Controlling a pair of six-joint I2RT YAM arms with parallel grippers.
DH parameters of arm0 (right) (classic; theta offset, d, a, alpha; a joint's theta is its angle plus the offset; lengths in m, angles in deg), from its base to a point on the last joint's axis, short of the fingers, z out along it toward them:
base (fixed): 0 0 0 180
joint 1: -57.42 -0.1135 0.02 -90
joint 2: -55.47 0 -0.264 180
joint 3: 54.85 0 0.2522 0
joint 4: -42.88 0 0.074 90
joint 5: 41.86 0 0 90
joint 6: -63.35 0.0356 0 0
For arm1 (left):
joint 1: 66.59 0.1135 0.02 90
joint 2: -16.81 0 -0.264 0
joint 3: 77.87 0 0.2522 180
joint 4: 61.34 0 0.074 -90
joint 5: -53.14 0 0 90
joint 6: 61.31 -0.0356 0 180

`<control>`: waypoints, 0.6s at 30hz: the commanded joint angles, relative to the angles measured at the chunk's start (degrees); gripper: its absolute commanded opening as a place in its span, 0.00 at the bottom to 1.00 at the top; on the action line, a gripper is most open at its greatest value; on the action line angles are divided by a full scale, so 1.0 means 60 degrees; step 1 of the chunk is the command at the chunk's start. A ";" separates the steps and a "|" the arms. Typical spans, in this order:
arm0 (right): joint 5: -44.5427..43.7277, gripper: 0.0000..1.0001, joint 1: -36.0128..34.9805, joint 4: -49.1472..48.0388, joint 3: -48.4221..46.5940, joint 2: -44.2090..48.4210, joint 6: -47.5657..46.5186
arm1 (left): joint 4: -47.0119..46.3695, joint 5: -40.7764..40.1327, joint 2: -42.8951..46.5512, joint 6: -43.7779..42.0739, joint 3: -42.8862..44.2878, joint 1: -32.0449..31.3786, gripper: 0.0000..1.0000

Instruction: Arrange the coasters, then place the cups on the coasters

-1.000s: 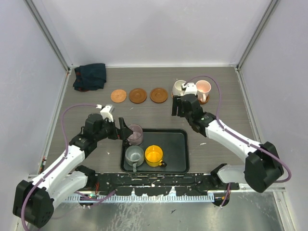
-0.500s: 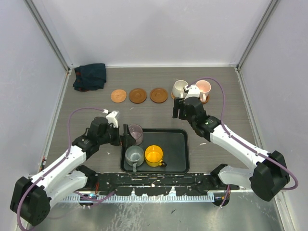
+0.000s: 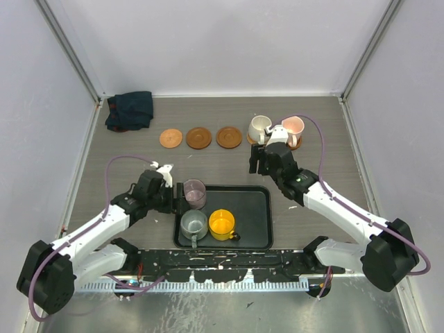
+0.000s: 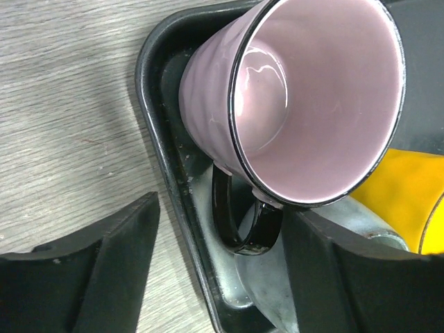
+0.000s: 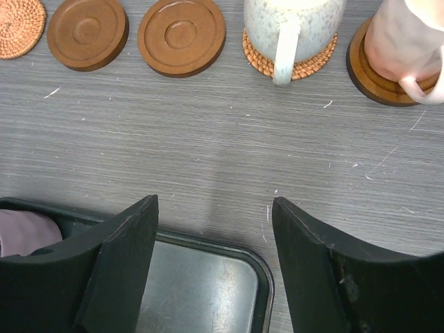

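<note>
Three bare coasters (image 3: 198, 137) lie in a row at the back; in the right wrist view one is woven (image 5: 17, 24) and two are brown (image 5: 87, 31). The cream cup (image 3: 259, 127) and the pink cup (image 3: 293, 127) each stand on a coaster. The purple cup (image 3: 195, 193), the grey-green cup (image 3: 193, 223) and the yellow cup (image 3: 222, 223) sit in the black tray (image 3: 257, 229). My left gripper (image 4: 220, 215) is open, its fingers either side of the purple cup's black handle (image 4: 246, 225) and the tray rim, with a gap on the left. My right gripper (image 5: 215, 205) hangs open and empty over bare table.
A dark folded cloth (image 3: 130, 109) lies in the back left corner. The tray's far rim (image 5: 257, 260) runs just below my right fingers. White walls close the table on three sides.
My left gripper has moved down and toward the front beside the purple cup and its jaws have narrowed round the handle. The right arm has barely shifted.
</note>
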 commanded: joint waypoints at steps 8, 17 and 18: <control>0.0205 0.71 -0.0077 -0.0484 0.0021 0.0257 0.0253 | -0.0110 -0.0802 -0.0456 -0.0434 0.0757 -0.0424 0.60; 0.0188 0.71 -0.0105 -0.0491 0.0155 0.0466 0.0272 | -0.0086 -0.1527 -0.0734 -0.0539 0.1026 -0.1112 0.55; 0.0182 0.71 -0.0102 -0.0490 0.0156 0.0467 0.0281 | -0.0086 -0.1604 -0.0788 -0.0560 0.1059 -0.1184 0.54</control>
